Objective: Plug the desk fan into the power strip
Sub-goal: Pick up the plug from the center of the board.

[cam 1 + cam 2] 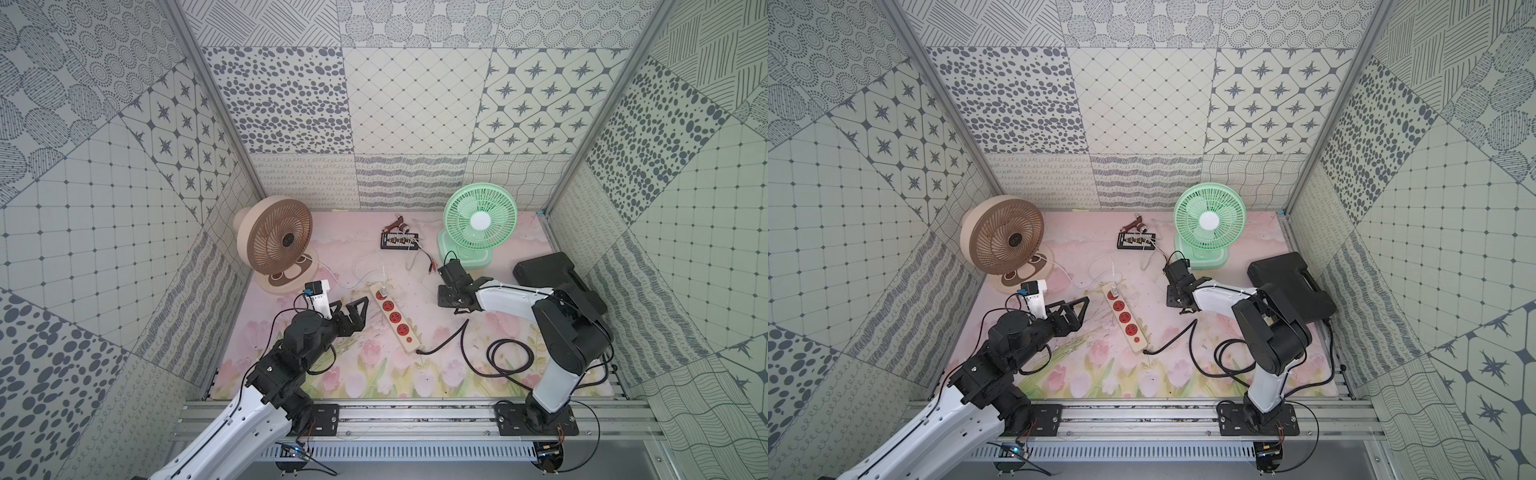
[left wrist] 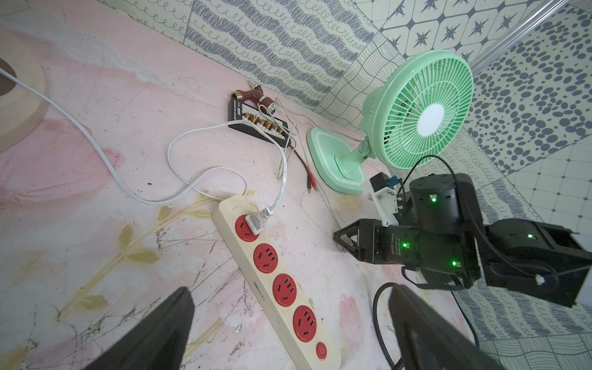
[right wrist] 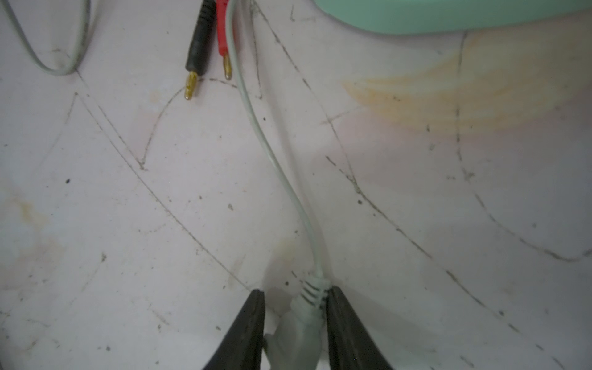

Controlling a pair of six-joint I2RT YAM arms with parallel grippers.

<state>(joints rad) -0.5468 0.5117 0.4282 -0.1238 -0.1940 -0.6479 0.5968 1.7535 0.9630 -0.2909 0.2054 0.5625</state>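
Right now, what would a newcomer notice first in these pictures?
Two desk fans stand at the back: a brown fan at the left, a green fan at the right. In the middle lies the power strip, a white plug in its far socket. The right gripper is at a pale plug on the mat.

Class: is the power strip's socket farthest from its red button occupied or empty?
Occupied: a white plug sits in it; the power strip's other three sockets are bare.

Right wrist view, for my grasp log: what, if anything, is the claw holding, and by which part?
The right claw has its fingertips either side of the pale plug's body, just behind the ribbed cord collar. Whether it holds the plug, and how firmly, cannot be told.
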